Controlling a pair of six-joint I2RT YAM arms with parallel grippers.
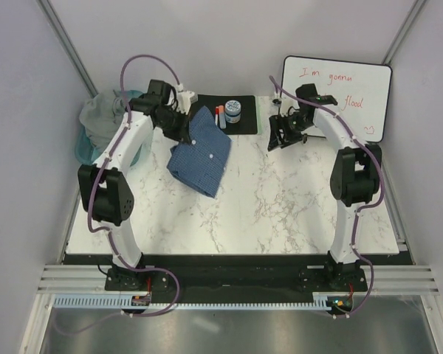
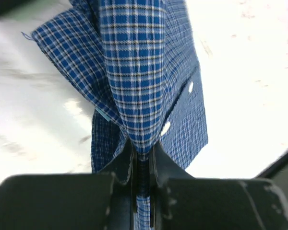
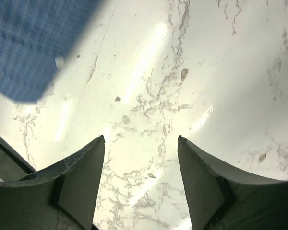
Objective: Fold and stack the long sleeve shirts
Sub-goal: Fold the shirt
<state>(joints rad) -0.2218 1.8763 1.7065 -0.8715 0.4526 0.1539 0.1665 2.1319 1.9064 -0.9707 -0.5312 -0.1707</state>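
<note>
Grey shirt [image 1: 98,116] fills teal tub [image 1: 82,153]; left pincer [image 2: 143,146] clamps checked shirt [image 1: 201,156] nearby.

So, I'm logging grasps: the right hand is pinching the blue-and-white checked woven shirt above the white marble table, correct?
No: the left hand, not the right, is pinching the blue-and-white checked woven shirt above the white marble table; the left wrist view shows it. The right hand is open and empty.
</note>
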